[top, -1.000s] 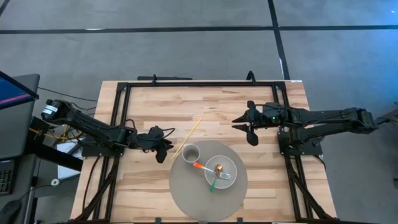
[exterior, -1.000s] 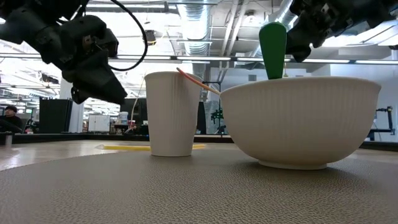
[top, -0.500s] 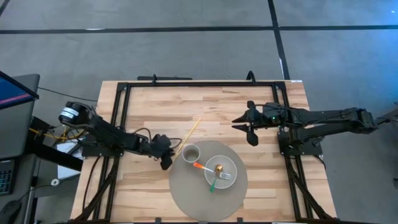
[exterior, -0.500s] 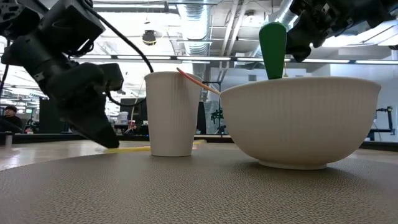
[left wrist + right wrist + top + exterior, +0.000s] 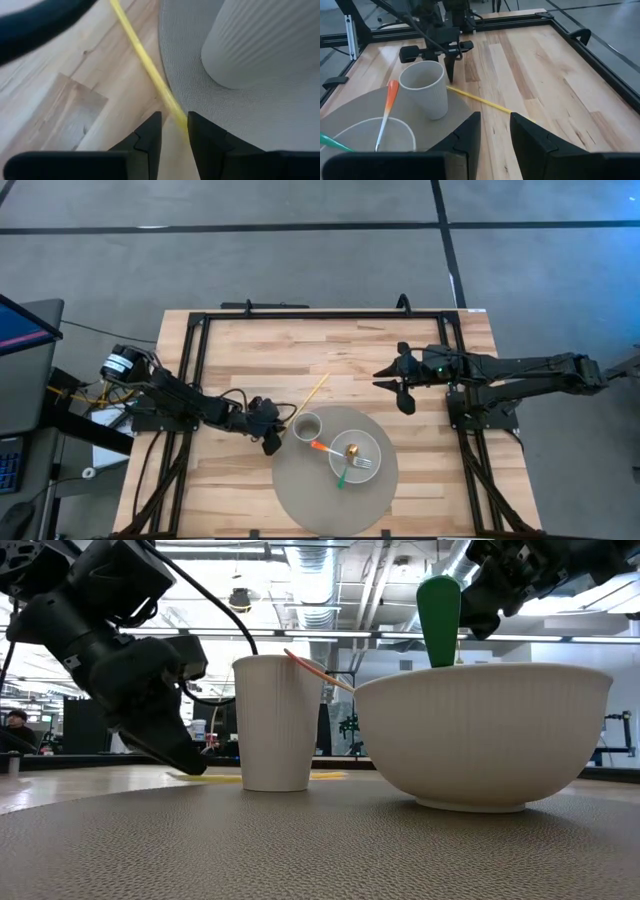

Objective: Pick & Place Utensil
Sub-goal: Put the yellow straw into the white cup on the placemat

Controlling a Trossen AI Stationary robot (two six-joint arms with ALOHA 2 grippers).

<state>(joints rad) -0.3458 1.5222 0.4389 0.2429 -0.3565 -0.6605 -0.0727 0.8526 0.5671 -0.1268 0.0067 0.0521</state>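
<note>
- Left end effector (image 5: 271,442) is reaching down to the tabletop (image 5: 250,350) just beside the white cup (image 5: 306,425), its fingers parted only narrowly and straddling the near end of the yellow stick (image 5: 308,397); whether they are actually pinching it, I cannot tell.
- Right end effector (image 5: 399,383) is hanging released over the far right side of the tabletop, well apart from the dishes.
- Light wooden planks are forming the tabletop inside a black frame, with a round grey mat (image 5: 300,490) lying on its near half and a grey floor crossed by dark lines all around.
- On the mat the cup is standing beside a white bowl (image 5: 355,457), which is holding an orange-handled utensil (image 5: 322,448) and a green-handled spoon with a small golden head (image 5: 352,450).
- From table height a ceiling with ducts and lights is showing behind the cup, and a person (image 5: 12,725) is sitting far off at the room's edge.
- Only the left wrist camera is showing the stick (image 5: 145,62) running past the mat's rim and in between the fingertips (image 5: 152,122); from overhead that end is hidden under the arm.
</note>
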